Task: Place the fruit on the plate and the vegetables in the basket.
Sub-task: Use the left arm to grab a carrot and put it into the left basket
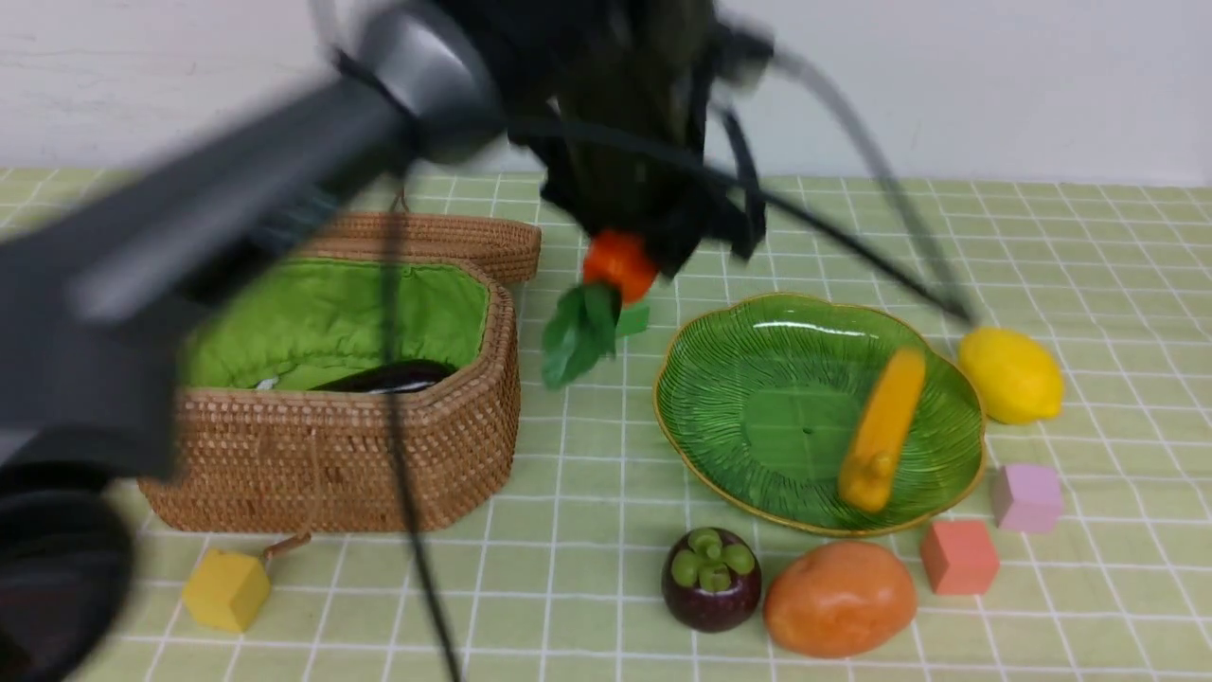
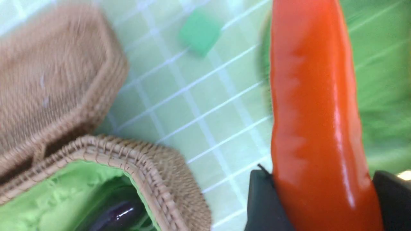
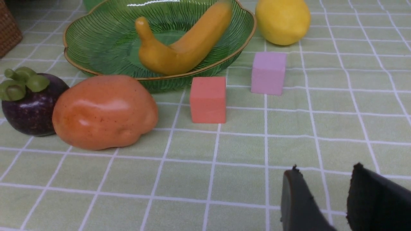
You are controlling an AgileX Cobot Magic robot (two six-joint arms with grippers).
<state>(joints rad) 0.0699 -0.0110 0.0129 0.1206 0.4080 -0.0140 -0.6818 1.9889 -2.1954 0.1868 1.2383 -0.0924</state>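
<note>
Left arm [image 1: 189,237]: big blurry grey-black shape filling the near left of the front view
Left gripper [image 2: 324,192]: clamped on the carrot [image 2: 311,96], one finger on each side of the orange body
Carrot spot: up in the air over the table [image 1: 587,587], above the gap between basket [image 1: 379,455] and plate [image 1: 757,379], leaves [image 1: 579,332] dangling down
Carrot feel: my guess is light, stiff, glossy plastic, so a bit slippery (the leaves look floppy, no good as a handle). A hold on the body seems right
Right gripper [image 3: 334,192]: low over the table's near right part, fingers a little apart, nothing between them
Basket contents: eggplant [image 1: 388,377] lying inside on the green lining, lid [image 1: 445,242] flipped back
Plate contents: banana [image 1: 885,426] lying in it
Lemon [image 1: 1011,374]: on the cloth just beside the plate's far right rim, not on it yet
Mangosteen [image 1: 710,580]: near edge, right next to the potato [image 1: 839,597]
Potato feel: fat, smooth and rounded. I'd take it across the short side with jaws wide
Cubes: yellow one [image 1: 225,589] in front of the basket, salmon [image 1: 958,556] and pink [image 1: 1027,496] by the plate's near right rim, not part of the job
</note>
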